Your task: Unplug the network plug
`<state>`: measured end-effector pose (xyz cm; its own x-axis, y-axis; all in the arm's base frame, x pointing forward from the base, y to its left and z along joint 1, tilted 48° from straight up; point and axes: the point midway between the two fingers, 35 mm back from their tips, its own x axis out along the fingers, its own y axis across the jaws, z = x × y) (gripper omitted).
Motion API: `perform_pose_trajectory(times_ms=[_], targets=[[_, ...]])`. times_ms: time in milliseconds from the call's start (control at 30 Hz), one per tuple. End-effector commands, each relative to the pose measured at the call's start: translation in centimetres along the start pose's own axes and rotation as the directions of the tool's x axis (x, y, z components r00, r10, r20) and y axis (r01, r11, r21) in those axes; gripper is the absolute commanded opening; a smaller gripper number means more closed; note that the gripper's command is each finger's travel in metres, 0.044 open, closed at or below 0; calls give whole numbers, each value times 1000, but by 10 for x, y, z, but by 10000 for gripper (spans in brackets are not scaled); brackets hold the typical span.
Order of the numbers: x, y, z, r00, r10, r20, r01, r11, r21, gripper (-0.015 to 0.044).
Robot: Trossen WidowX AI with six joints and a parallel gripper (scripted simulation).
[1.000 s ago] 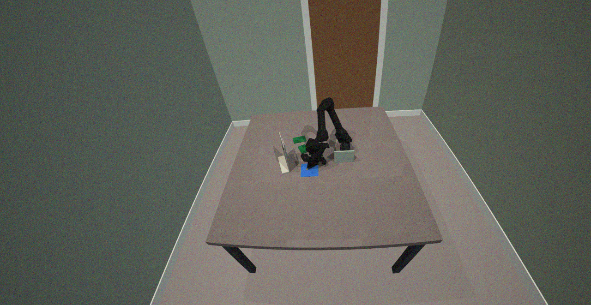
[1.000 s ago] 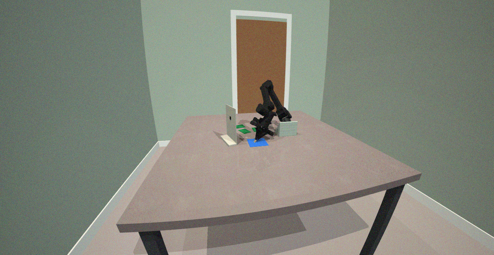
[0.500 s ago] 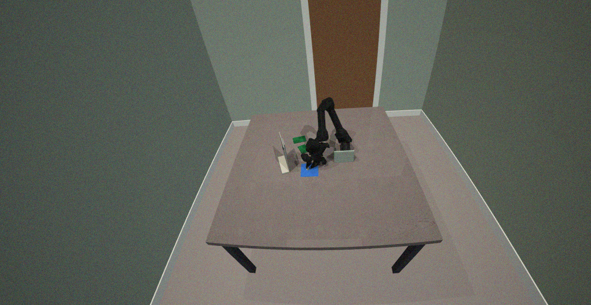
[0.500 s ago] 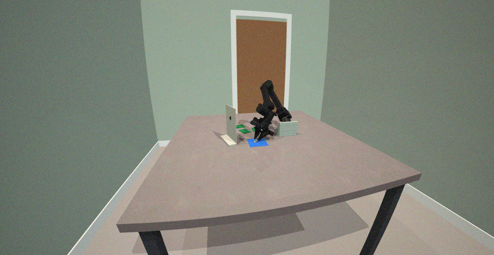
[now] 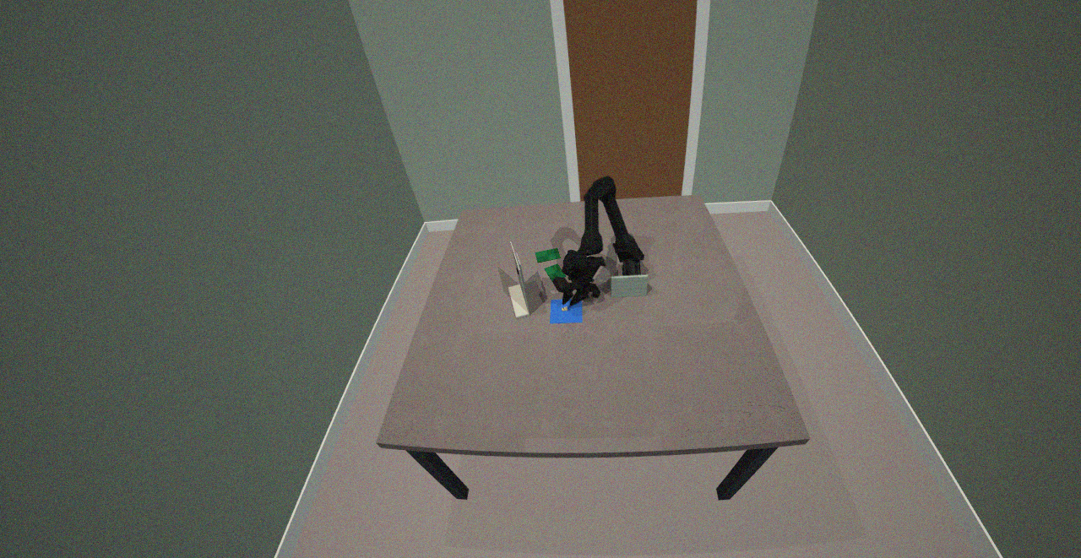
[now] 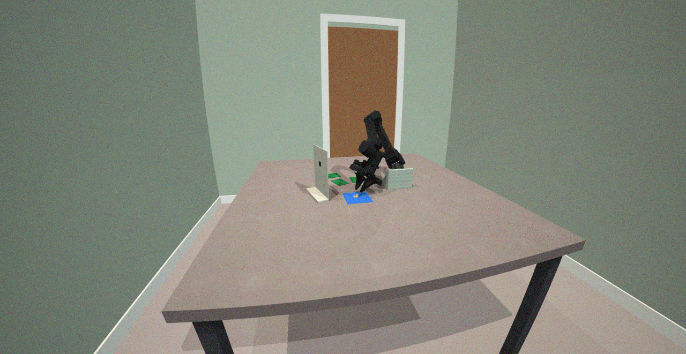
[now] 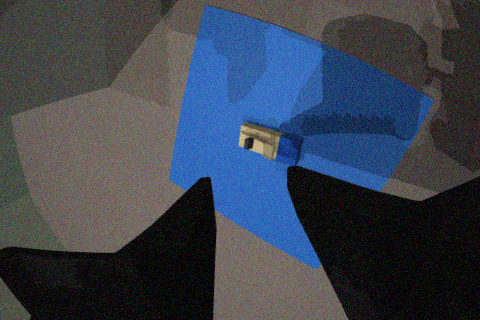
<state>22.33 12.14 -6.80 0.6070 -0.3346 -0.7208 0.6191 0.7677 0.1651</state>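
Observation:
The small cream plug (image 5: 564, 309) (image 6: 356, 196) (image 7: 260, 141) with a dark blue end lies on the blue marked square (image 5: 574, 317) (image 6: 364, 200) (image 7: 210, 110), well inside its edges. My gripper (image 5: 568, 303) (image 6: 359, 190) (image 7: 250, 182) is open, with a gap between its fingertips. The plug lies just beyond the tips in the wrist view, not held; its blue end shows close to the right fingertip, and I cannot tell whether they touch. The upright panel (image 6: 322, 179) stands left of the square, and its dark socket opening (image 6: 320, 164) shows no plug.
The panel's cream foot (image 5: 518, 302) (image 6: 317, 194) rests on the table left of the square. Flat green patches (image 5: 547, 255) (image 6: 339, 182) lie behind, near the arm. A pale green ribbed block (image 5: 629, 286) (image 6: 399, 179) stands right of the gripper, in front of the arm's base.

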Motion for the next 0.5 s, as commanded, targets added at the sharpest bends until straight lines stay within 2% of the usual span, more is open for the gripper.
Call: perform_pose_trajectory(times_ms=[0,467], targets=[[-6,1,0,1000,2,2,-2,1000,4,156],[-20,10,-1,1000,2,-1,-2,1000,3,156]])
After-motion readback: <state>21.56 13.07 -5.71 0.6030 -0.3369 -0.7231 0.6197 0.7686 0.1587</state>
